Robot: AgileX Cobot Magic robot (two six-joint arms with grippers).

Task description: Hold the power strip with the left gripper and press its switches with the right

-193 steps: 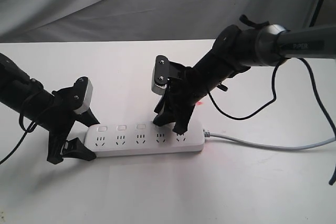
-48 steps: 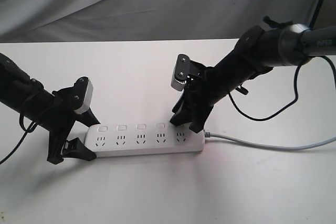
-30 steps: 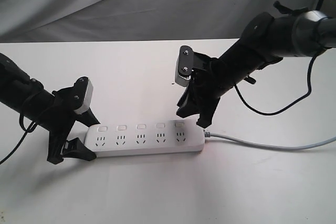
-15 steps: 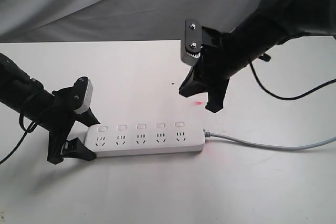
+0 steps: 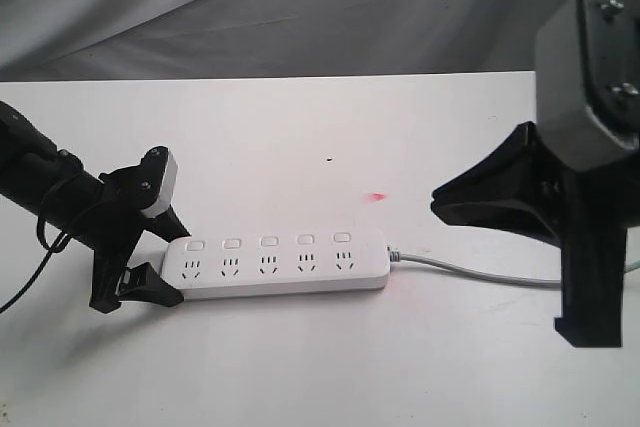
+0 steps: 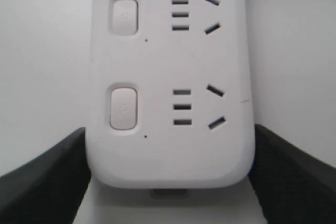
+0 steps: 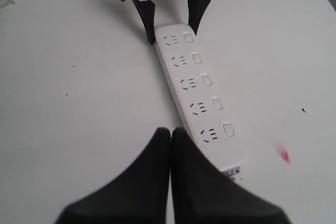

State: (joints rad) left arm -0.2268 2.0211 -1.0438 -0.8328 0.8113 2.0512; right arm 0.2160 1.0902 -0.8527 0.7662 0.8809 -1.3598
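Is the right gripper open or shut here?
Shut: in the right wrist view the right gripper has its two black fingers pressed together with no gap, holding nothing.

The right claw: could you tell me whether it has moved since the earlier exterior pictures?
Yes. The right claw has lifted off the cable end of the power strip and swung away rightward.

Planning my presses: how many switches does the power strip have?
5, in one row on the power strip: first switch by the left end effector, second, third, fourth, fifth nearest the cable. None hidden.
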